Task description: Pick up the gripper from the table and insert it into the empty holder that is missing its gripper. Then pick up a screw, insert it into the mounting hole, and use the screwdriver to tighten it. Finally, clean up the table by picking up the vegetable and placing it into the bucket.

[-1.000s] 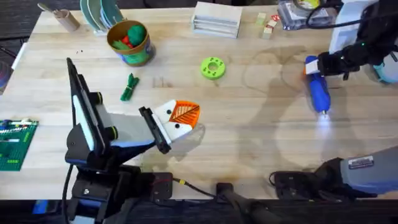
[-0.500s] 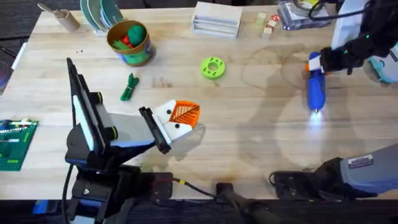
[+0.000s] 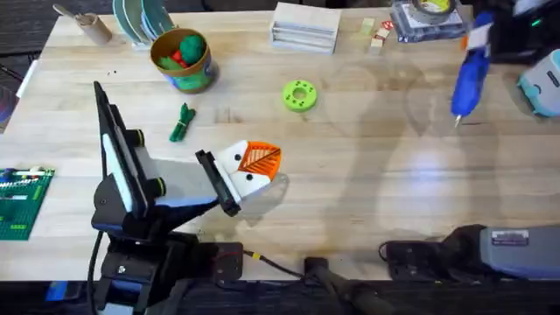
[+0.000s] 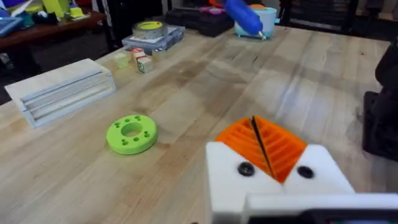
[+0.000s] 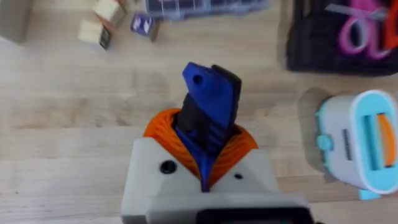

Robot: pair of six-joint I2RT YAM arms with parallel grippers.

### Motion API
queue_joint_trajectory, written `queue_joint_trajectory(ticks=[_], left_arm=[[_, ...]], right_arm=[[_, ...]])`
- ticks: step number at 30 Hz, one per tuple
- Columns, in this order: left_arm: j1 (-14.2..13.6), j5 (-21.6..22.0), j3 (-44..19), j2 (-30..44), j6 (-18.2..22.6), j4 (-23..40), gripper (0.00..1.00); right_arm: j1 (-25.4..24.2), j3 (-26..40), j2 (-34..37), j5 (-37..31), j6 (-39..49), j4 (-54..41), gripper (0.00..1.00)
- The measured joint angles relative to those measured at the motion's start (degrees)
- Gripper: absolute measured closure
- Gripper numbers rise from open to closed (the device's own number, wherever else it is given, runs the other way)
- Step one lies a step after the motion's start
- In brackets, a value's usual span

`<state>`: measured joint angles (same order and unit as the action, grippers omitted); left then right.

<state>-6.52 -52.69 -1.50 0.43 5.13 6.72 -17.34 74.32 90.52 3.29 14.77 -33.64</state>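
**Screwdriver in the air, vegetable on the table**

Your right gripper (image 5: 205, 163) is clamped on the screwdriver (image 3: 469, 77) — in the right wrist view the orange pads (image 5: 163, 127) pinch the blue handle from both sides, its butt end pointing away from the camera. From overhead you see the screwdriver hanging tilted at the far right of the table (image 3: 350, 175), metal tip down and toward you, near a light-blue toy box (image 3: 541, 87).

Your left gripper (image 3: 258, 164) sits low near the table's middle, both white blocks carrying orange fingers (image 4: 273, 146) pressed together, with only a thin dark seam between them — closed on nothing.

The vegetable (image 3: 181, 122) lies flat on the wood, well apart from both grippers, just this side of the bucket (image 3: 182, 59). The bucket stands upright at the far left with a green and a red toy inside it. A green ring-shaped disc (image 3: 299, 95) lies between the bucket and the screwdriver, and a stack of white slabs (image 3: 304, 26) rests at the far edge.
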Motion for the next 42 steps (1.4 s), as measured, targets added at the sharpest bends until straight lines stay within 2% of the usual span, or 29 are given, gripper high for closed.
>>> queue_joint_trajectory(ticks=[11, 16, 20, 25, 31, 37, 42], left_arm=[[0.02, -0.02, 0.0, -0.02, -0.02, 0.02, 0.997], [0.0, 0.0, 0.0, -0.02, 0.0, 0.02, 0.997], [0.02, 0.0, 0.0, -0.02, 0.0, 0.0, 0.997], [0.01, 0.0, 0.0, -0.01, 0.0, 0.0, 0.997], [0.01, 0.0, 0.0, -0.01, 0.0, 0.01, 0.997], [0.01, 0.0, 0.0, -0.02, -0.02, 0.0, 0.997], [0.01, 0.0, 0.0, 0.0, -0.02, 0.01, 0.997]], right_arm=[[0.09, -0.75, -19.72, 1.36, -1.81, 0.48, 0.972], [2.14, -9.34, -27.17, 4.77, -4.95, 6.95, 0.972], [8.72, -17.48, -31.13, 6.21, -8.11, 16.5, 0.972], [19.09, -22.27, -32.53, 7.15, -10.8, 26.86, 0.972], [29.8, -22.99, -30.78, 7.74, -12.01, 38.54, 0.972], [36.73, -23.01, -27.59, 7.97, -12.05, 44.73, 0.972], [39.09, -23.12, -26.55, 8.94, -12.07, 48.56, 0.972]])
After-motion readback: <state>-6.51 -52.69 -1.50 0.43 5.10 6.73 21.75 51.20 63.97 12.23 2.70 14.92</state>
